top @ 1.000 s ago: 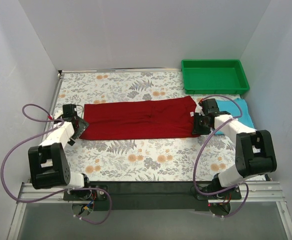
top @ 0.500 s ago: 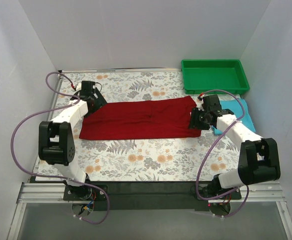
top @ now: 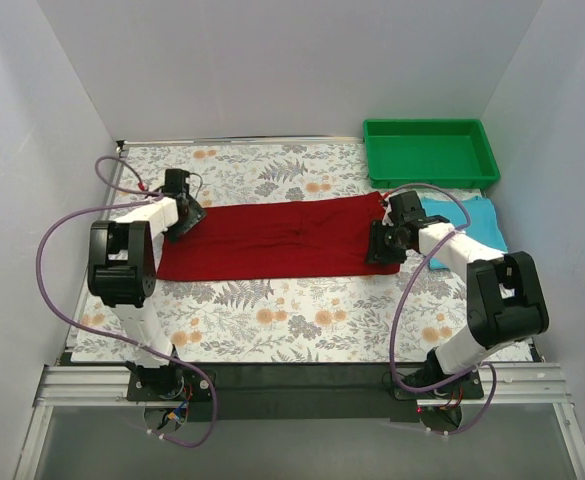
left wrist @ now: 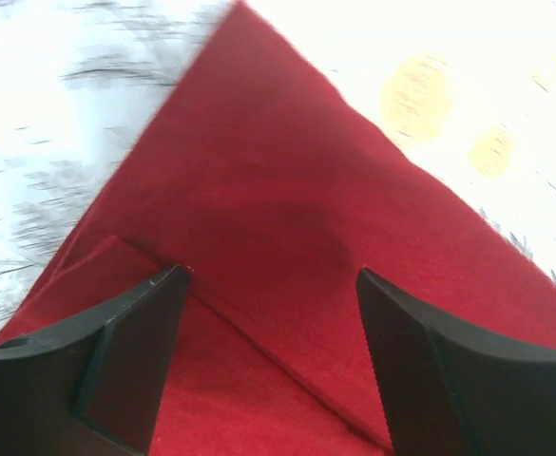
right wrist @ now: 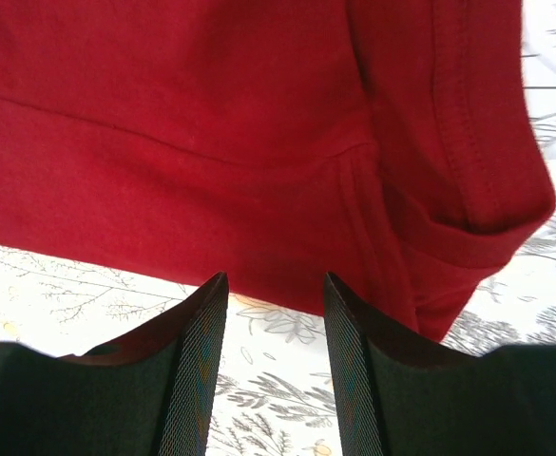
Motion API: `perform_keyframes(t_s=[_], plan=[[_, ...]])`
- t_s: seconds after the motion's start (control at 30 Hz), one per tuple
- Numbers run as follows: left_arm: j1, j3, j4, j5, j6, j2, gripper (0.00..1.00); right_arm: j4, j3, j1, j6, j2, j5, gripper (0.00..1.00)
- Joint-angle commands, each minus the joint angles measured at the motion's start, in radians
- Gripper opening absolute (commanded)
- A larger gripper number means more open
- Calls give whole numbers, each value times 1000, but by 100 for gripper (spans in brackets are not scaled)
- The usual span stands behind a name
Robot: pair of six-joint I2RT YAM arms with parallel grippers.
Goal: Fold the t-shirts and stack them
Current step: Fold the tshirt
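Note:
The dark red t-shirt (top: 282, 238) lies flat as a long strip across the middle of the floral tablecloth (top: 272, 310). My left gripper (top: 186, 218) hovers over its far left corner, open. In the left wrist view the red t-shirt (left wrist: 287, 190) fills the space under the left gripper (left wrist: 273, 275), and a fold edge runs between the fingers. My right gripper (top: 382, 246) is at the shirt's right end, open. In the right wrist view the right gripper (right wrist: 273, 280) has the red t-shirt's (right wrist: 163, 114) hem between its tips, with tablecloth just below it. The light blue t-shirt (top: 467, 215) lies folded at the right, partly behind the right arm.
A green plastic tray (top: 432, 183) stands at the back right, just beyond the blue shirt. White walls close in the table on the left, back and right. Purple cables loop from both arms over the table's sides.
The left arm has swung from the shirt's near left end up to its far left corner. The right gripper has shifted left, toward the shirt's right end. The shirt lies as before.

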Motion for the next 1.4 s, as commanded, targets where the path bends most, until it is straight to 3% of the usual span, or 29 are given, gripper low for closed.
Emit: perform_keyframes(t_s=[0.0, 0.13, 0.3, 0.43, 0.6, 0.77, 0.97, 1.1, 1.17, 1.27, 1.37], plan=[[123, -127, -115, 1, -102, -25, 65, 48, 18, 33, 34, 35, 14, 44], [255, -282, -82, 83, -134, -118, 59, 71, 68, 61, 24, 106, 31, 44], [295, -415, -68, 187, -149, -224, 58, 105, 192, 70, -20, 274, 52, 44], [293, -514, -49, 285, -186, -304, 58, 108, 382, 71, -71, 430, 63, 44], [295, -606, -81, 373, -223, -450, 63, 19, 748, 56, -114, 636, 113, 44], [292, -666, -148, 446, -258, -706, 71, -53, 926, 45, -158, 711, 158, 44], [217, -598, -220, 414, -160, -861, 83, -53, 790, 67, -198, 473, 69, 47], [88, -497, -214, 333, -51, -869, 88, -50, 627, 99, -189, 289, 18, 53], [27, -468, -133, 339, 46, -861, 88, -49, 512, 113, -177, 181, 18, 56], [-67, -425, -58, 368, 113, -763, 87, -36, 350, 136, -146, 35, 15, 56], [-200, -302, -32, 293, 177, -587, 86, -33, 240, 151, -121, -67, 5, 56]])
